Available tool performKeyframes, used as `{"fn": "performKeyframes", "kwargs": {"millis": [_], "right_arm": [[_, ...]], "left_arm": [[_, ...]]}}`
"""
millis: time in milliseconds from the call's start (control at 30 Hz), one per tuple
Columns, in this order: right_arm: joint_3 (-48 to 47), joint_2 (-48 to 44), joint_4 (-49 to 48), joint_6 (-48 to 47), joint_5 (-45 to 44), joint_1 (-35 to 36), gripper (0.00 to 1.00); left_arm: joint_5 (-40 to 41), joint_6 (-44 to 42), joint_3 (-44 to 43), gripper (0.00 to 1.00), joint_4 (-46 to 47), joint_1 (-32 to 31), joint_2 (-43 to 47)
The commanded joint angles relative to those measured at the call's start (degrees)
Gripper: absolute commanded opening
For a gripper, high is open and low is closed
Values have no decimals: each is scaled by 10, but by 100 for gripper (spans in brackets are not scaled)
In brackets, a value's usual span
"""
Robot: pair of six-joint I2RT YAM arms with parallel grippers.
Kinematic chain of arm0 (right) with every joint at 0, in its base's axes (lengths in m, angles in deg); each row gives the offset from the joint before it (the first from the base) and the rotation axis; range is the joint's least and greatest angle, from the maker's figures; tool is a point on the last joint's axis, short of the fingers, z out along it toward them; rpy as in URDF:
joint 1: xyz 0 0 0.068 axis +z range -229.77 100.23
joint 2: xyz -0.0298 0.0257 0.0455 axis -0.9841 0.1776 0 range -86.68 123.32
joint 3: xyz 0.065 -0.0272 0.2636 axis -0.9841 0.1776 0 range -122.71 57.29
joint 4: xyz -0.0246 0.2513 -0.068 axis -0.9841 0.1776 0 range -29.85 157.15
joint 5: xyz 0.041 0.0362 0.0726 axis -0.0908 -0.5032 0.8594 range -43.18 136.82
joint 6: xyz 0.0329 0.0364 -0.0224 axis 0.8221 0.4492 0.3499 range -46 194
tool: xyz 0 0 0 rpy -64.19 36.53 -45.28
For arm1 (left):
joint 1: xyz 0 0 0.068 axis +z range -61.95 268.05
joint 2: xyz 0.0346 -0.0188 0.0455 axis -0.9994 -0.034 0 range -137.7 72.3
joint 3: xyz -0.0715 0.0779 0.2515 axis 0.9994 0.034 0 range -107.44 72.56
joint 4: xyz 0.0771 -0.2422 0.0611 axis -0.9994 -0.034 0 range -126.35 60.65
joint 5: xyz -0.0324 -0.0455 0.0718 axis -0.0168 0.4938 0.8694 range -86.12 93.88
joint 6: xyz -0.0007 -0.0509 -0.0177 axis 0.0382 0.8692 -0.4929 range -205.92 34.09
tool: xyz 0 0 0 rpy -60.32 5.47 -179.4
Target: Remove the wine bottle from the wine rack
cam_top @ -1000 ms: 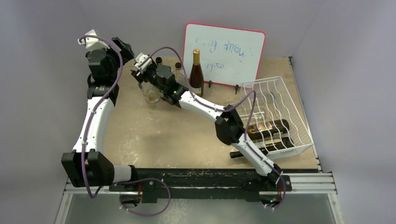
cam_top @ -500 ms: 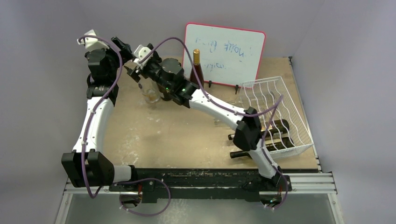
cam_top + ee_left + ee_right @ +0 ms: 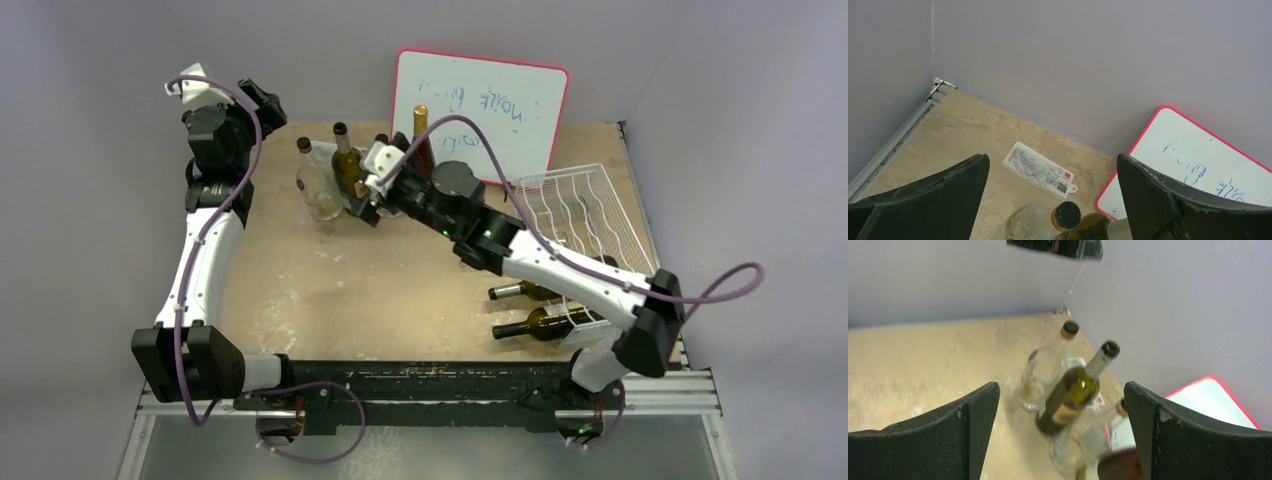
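At the desk's (image 3: 400,290) far left the wine bottle (image 3: 348,170) stands upright, well apart from the wine rack (image 3: 600,215), right claw (image 3: 362,205) spread wide beside it as if releasing; left claw (image 3: 1052,162) wide, idle.

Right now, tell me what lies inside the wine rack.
Two dark bottles lie at the wine rack's near end, necks poking out left. Its far end shows bare wire. The right arm covers part of the bottles' bodies.

White wire wine rack (image 3: 588,203) table right; green wine bottle (image 3: 348,173) upright, well apart
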Motion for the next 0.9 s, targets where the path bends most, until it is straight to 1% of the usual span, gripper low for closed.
{"fn": "performKeyframes", "kwargs": {"millis": [0,100,233,433,633,700,800,867], "right_arm": [[73,-102,60,-40,-5,-2,97],[111,-158,121,-42,-9,-2,100],[137,-210,223,-41,-29,-1,100],[178,-245,342,-43,-85,-1,100],[208,-229,406,-82,-114,-2,99],[217,-212,414,-100,-120,-3,96],[225,-177,413,-117,-113,-18,89],[228,-154,412,-128,-108,-28,87]], "left_arm": [[-17,4,-22,98,26,3,13],[-21,7,-20,98,29,1,13],[-23,6,-21,98,30,-5,11],[-17,-3,-21,98,27,-15,13],[-15,-4,-20,98,26,-19,11],[-14,-5,-21,98,26,-18,12],[-13,-7,-21,98,26,-19,12],[-12,-7,-21,98,26,-19,12]]}}
